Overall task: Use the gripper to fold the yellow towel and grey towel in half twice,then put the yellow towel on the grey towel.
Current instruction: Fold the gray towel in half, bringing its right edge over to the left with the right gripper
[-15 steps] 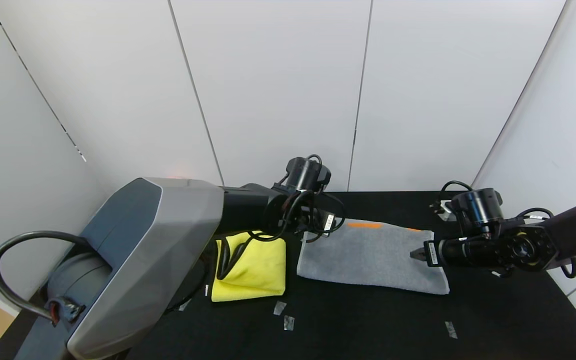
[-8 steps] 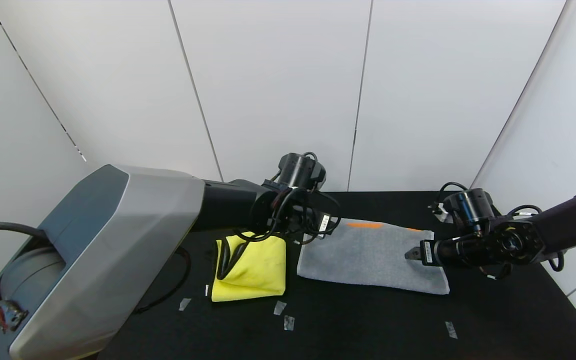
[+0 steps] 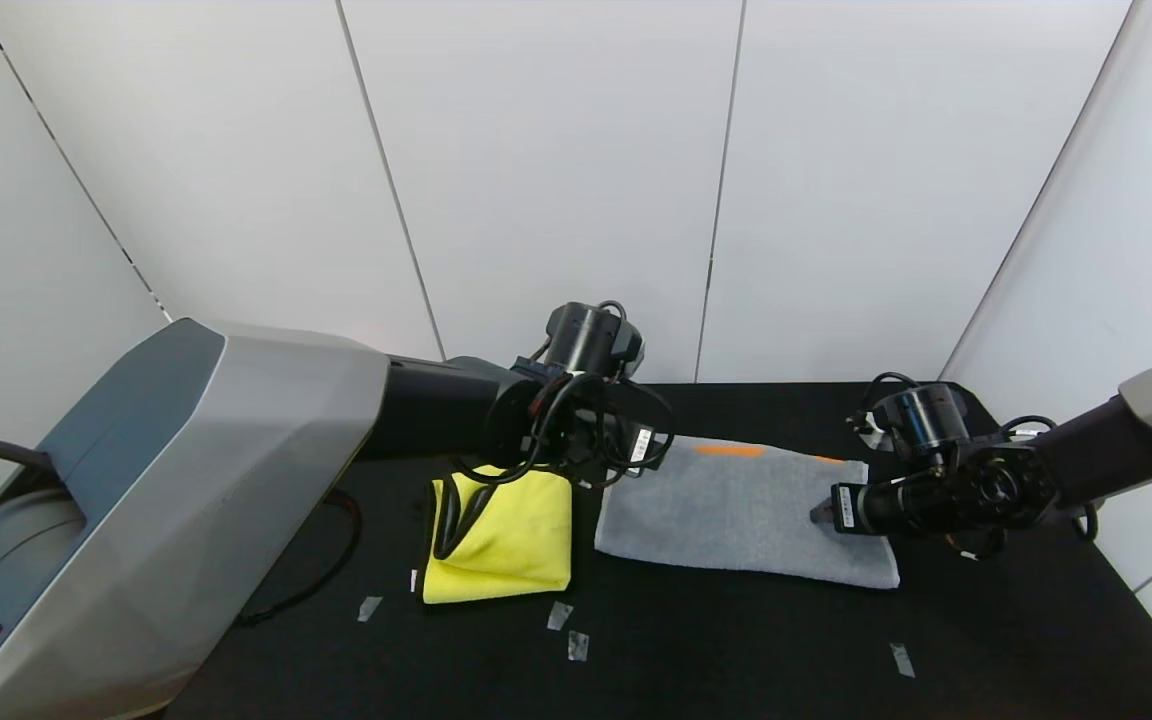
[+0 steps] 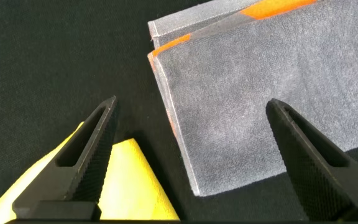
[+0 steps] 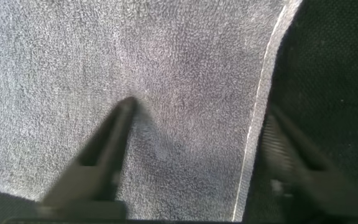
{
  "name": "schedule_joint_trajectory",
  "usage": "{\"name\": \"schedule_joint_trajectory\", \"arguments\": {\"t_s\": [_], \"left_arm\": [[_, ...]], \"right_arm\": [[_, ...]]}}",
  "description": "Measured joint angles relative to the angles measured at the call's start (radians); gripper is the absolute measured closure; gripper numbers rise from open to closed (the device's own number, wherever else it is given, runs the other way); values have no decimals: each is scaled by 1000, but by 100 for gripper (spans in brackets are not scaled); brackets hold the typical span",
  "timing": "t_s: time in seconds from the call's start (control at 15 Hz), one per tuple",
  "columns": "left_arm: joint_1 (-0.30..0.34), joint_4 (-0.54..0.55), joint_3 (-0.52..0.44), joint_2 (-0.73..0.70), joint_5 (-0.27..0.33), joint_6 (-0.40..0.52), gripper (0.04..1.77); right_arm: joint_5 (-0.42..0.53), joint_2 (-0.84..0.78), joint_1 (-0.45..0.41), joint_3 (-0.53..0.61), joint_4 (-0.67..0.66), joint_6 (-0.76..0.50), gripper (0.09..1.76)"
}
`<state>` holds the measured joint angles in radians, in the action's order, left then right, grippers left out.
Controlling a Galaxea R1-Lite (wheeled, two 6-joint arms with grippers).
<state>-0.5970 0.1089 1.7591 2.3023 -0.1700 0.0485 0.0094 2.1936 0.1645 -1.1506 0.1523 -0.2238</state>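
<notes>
yellow towel (image 3: 506, 530) lies folded at lower centre-left of the head view on the black surface (image 3: 736, 640). my left gripper (image 4: 191, 155), jaws wide, hovers above the grey towel (image 3: 736, 505)'s left edge at centre. at centre-right my right gripper (image 5: 191, 155), jaws wide, straddles its right hem. i should pinch both layers squarely before lifting across.

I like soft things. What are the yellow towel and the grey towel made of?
The yellow towel looks like plush microfibre: smooth, bright, slightly puffy folds. The grey towel looks like looped terry, probably cotton: a nubbly matte pile shows in the right wrist view, with a stitched hem and orange bands. Both look soft.
</notes>
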Motion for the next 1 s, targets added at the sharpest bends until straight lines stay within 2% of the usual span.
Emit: {"name": "schedule_joint_trajectory", "arguments": {"t_s": [0.33, 0.4, 0.73, 1.0], "left_arm": [[3, 6, -8, -18, -1, -1, 12], [3, 4, -15, -23, -1, -2, 12], [9, 5, -48, -58, -1, -4, 11], [21, 6, -73, -89, 14, -8, 11]], "right_arm": [[-3, 1, 4, -1, -1, 0, 119], [-3, -2, 6, 0, -1, 0, 168], [-17, -46, 9, 14, -24, 6, 169], [-25, -116, -34, 13, -142, 70, 169]]}}
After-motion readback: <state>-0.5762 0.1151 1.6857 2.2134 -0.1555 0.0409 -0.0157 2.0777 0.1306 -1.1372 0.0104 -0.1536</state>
